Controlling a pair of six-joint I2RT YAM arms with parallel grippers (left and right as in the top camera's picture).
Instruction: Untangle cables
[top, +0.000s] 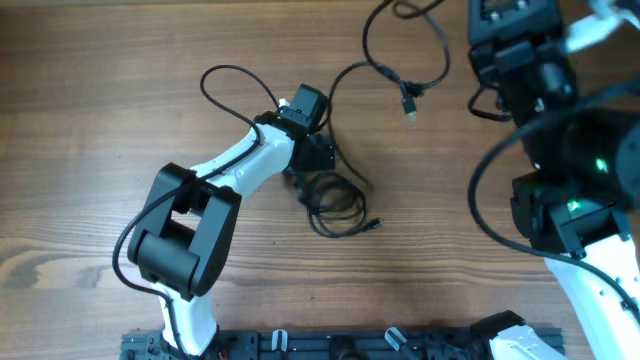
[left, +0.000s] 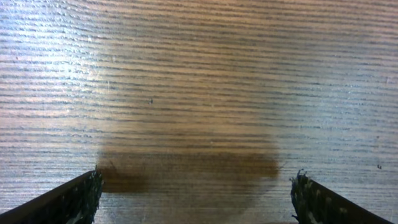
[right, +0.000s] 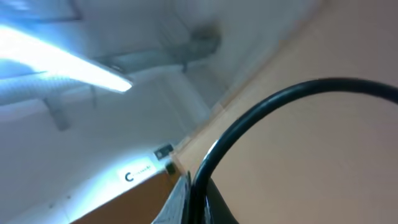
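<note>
The coil of cables (top: 335, 203) lay on the table (top: 90, 150) (a loose black tangle, with one plug end (top: 375, 223) poking out at its right). Just beside the coil, at its far left, the left gripper (top: 316, 150) hung with its jaws spread wide and nothing between them. Its wrist camera saw only bare wood between the fingers (left: 78, 198). Well apart from the coil, farther back and to the right, a second cable (top: 405, 60) looped across the wood. The right gripper (right: 196, 202), off to the coil's right, was clamped tight on a black cord (right: 298, 90) that arched away from its tips.
</note>
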